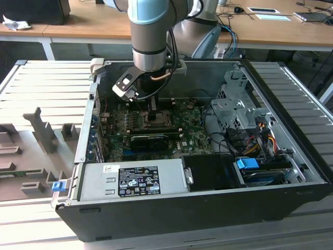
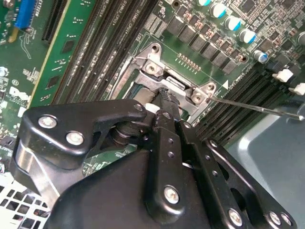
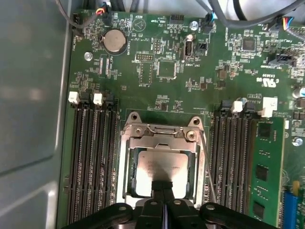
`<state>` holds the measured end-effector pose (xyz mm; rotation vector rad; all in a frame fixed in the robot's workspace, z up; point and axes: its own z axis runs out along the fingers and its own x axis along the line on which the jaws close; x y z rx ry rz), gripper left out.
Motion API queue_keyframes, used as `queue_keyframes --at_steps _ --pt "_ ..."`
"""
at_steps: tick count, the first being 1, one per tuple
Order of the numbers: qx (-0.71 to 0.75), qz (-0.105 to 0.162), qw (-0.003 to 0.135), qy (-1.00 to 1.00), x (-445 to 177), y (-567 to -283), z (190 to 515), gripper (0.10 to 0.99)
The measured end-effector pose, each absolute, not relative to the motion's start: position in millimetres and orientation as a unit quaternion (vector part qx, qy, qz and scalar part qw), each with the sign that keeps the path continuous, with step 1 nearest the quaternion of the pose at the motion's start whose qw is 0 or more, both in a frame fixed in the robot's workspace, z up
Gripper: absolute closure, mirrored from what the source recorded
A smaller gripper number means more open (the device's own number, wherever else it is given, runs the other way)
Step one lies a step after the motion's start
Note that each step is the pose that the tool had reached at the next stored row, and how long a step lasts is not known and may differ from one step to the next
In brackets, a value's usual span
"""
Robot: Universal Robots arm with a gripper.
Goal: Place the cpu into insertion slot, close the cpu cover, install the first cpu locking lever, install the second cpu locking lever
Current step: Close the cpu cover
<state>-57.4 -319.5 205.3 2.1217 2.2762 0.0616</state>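
Gripper (image 3: 162, 183), clenched shut on nothing, tips at the closed cover (image 3: 143, 140) over the seated cpu (image 3: 161, 167); lever (image 3: 207, 164) stood free alongside.

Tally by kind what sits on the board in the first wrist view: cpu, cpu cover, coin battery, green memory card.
cpu: 1
cpu cover: 1
coin battery: 1
green memory card: 1
Total: 4

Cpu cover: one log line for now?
cpu seated in insertion slot | cpu cover down | gripper shut, tips at cover edge | lever unlatched
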Motion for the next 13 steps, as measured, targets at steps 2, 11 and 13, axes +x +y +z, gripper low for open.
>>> queue_keyframes --at_steps 2,11,13 --pt "0.682 0.020 0.015 0.731 -57.4 -319.6 204.8 0.980" --pt "0.682 0.019 0.013 0.731 -47.1 -319.4 211.7 0.980" --pt "0.682 0.019 0.013 0.731 -47.1 -319.4 211.7 0.980"
